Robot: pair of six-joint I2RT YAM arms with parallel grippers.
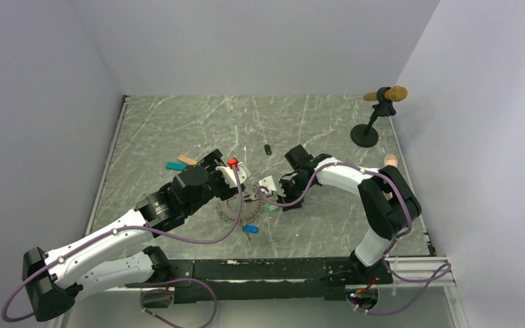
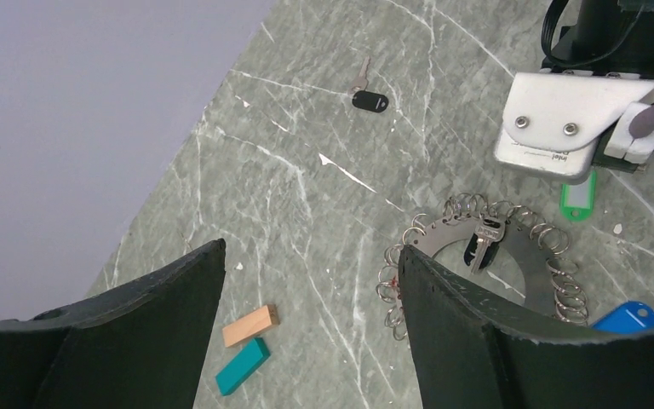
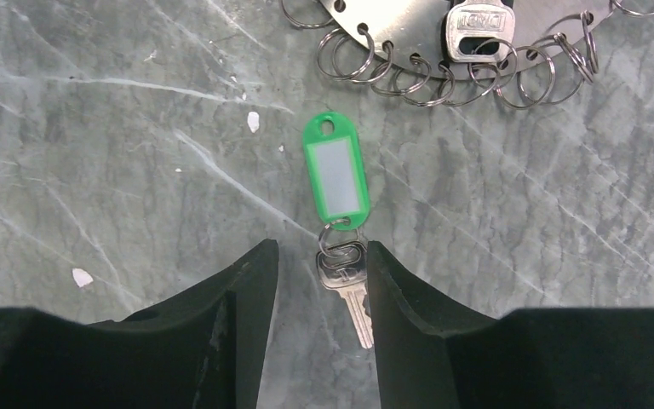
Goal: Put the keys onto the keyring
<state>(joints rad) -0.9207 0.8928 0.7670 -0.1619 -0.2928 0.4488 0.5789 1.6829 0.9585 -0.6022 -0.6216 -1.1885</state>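
The keyring [image 1: 236, 208] lies flat on the table, a grey metal ring fringed with small split rings and one silver key; it also shows in the left wrist view [image 2: 443, 240] and the right wrist view [image 3: 400, 21]. The green-tagged key [image 3: 335, 170] lies just right of the ring, also seen in the top view [image 1: 272, 208]. Its silver key [image 3: 351, 294] lies between the fingers of my right gripper [image 3: 321, 247], which is open low over the table. The blue-tagged key [image 1: 250, 229] lies beside the ring [image 2: 626, 318]. My left gripper [image 2: 311, 251] is open and empty, above the table left of the ring.
A tan block [image 2: 249, 325] and a teal block [image 2: 242, 365] lie left of the keyring. A black key fob [image 2: 369, 100] lies farther back. A black stand with a tan-tipped bar [image 1: 376, 116] is at the back right. Walls enclose the table.
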